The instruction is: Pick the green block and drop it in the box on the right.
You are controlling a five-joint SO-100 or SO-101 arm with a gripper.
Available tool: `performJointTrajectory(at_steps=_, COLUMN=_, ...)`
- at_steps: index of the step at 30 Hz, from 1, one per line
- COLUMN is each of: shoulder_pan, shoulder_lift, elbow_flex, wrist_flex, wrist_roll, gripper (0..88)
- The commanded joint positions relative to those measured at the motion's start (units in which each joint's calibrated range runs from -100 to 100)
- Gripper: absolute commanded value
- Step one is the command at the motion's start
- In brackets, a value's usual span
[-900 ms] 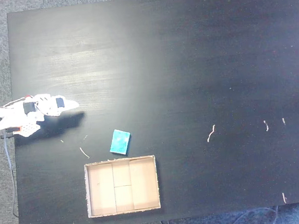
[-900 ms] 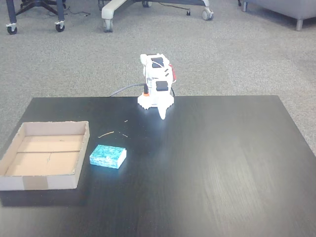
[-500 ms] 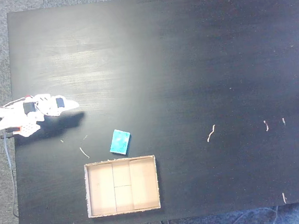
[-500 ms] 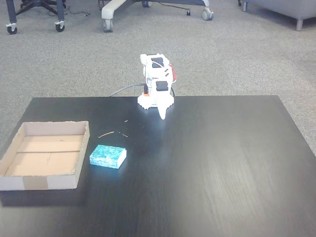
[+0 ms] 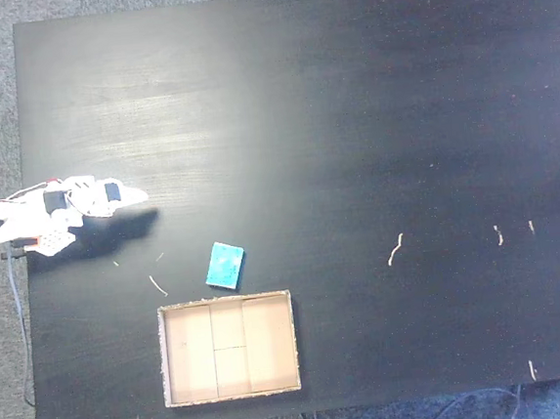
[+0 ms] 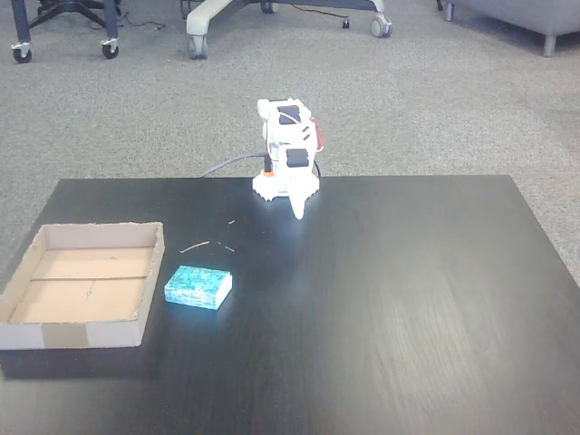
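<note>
Nothing has moved: gripper (image 6: 297, 214) folded at table (image 5: 350, 115) edge, jaw state unclear; green block (image 5: 225, 265) untouched beside box (image 5: 294, 341); picking not begun

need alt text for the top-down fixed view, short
Top-down view of a black table: a small green block lies just above an empty cardboard box near the bottom edge. A white robot arm sits folded at the left edge, its gripper away from the block.
</note>
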Motion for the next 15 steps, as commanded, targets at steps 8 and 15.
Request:
performJointTrajectory(at_steps=8, shoulder_pan=4.74, shoulder_lift=-0.56, elbow_flex=1.42, wrist_flex=-3.15, wrist_roll=-0.10, gripper=0.1)
performJointTrajectory(at_steps=15, shoulder_pan=19.30, shoulder_lift=36.70, elbow_flex=-25.96, wrist_flex=-12.56, wrist_roll=-2.20, gripper=14.4)
